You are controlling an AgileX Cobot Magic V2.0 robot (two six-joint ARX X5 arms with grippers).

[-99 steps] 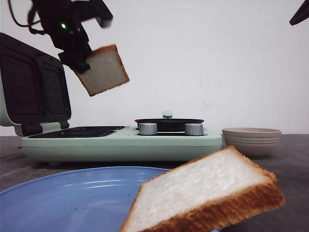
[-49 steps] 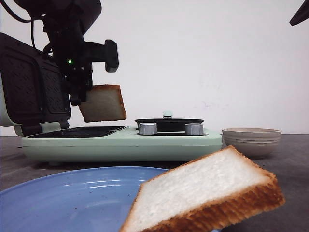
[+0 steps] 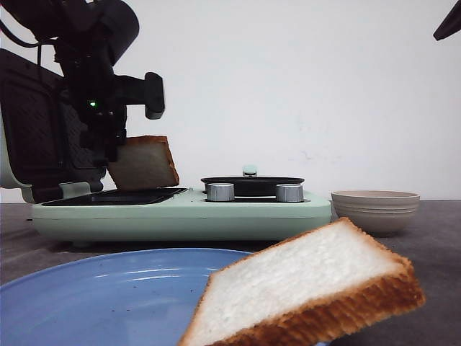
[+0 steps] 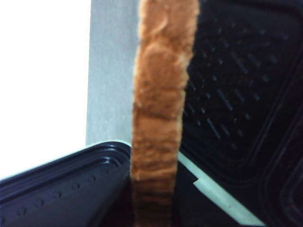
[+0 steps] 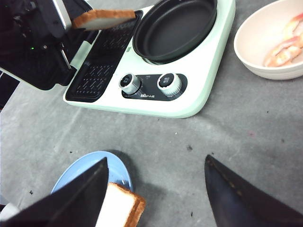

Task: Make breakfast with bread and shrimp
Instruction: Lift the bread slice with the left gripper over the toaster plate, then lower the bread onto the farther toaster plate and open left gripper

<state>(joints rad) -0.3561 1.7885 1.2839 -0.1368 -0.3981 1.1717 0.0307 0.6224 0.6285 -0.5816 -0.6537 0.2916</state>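
Observation:
My left gripper (image 3: 109, 155) is shut on a slice of bread (image 3: 144, 163) and holds it on edge just above the dark grill plate (image 3: 119, 195) of the mint-green breakfast maker (image 3: 180, 215). The left wrist view shows the slice's brown crust (image 4: 158, 118) edge-on between the jaws. The same slice shows in the right wrist view (image 5: 103, 19). A second slice (image 3: 310, 288) lies on the blue plate (image 3: 108, 288) at the front. My right gripper (image 5: 156, 189) is open and empty, high above the table. Pink shrimp (image 5: 284, 47) lie in a beige bowl (image 5: 260, 52).
The maker's lid (image 3: 47, 130) stands open at the left. A round black pan (image 3: 252, 184) sits on the maker's right half, with two metal knobs (image 3: 220, 192) on the front. The bowl (image 3: 374, 209) stands to the right of the maker.
My left arm has come down and to the left with the bread. The slice has dropped from high in the air to just above the grill plate. The right arm has not moved.

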